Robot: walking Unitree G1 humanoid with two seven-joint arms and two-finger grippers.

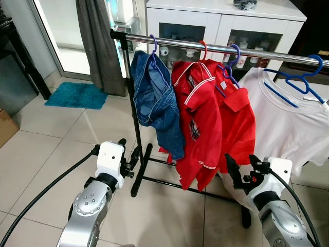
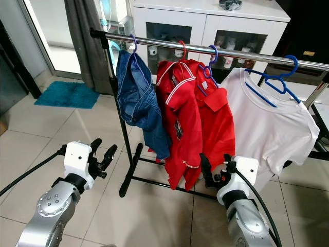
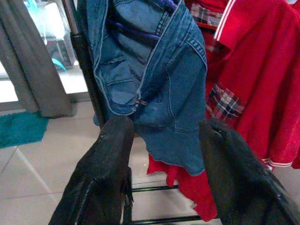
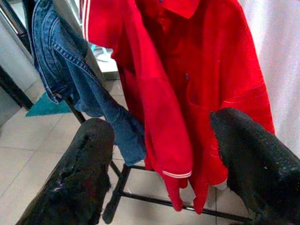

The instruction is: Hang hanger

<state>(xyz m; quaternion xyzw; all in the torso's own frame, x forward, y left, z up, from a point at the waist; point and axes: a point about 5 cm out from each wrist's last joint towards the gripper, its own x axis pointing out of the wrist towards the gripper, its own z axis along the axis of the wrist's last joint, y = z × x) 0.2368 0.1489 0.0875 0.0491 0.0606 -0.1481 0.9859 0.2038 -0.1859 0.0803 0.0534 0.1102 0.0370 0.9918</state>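
Already your blue hanger (image 1: pixel 300 81) hooks over the rail (image 1: pixel 267 52), carrying the white shirt (image 1: pixel 288 126). Your left pincer (image 2: pixel 103 154) and right pincer (image 1: pixel 234 172) hang low, both spread and empty, because nothing needs holding.

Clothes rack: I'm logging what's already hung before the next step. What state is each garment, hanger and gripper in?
Denim garment: hung on the rail, purple hanger.
Red shirts: hung mid-rail, overlapping.
White T-shirt: hung on a blue hanger.
Left gripper: open, empty, pointed at the denim.
Right gripper: open, empty, pointed at the red shirts.
Cabinet doors: closed.
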